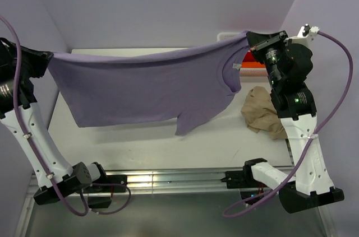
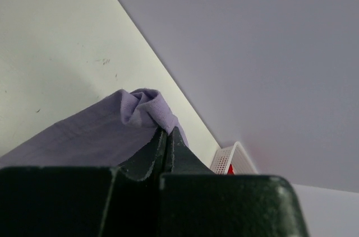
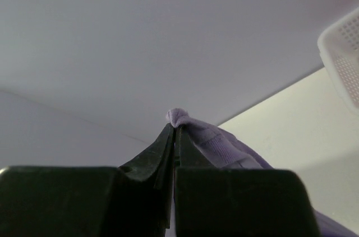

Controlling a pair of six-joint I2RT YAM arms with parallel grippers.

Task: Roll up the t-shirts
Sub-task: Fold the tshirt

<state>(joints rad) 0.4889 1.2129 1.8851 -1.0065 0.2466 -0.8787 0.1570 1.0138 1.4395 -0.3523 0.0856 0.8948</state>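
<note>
Stretching lavender t-shirt for lay-down

Left gripper and right gripper each pinch 1 edge of it. It hangs taut above the table. Step, as judged: spreading. Next: lower flat, smooth, then roll.

Top view high, looking down; wrist views close along fingers — all share lavender shirt

The left hand and the right hand are raised high, each pinched closed on opposite ends of the lavender t-shirt.
</note>
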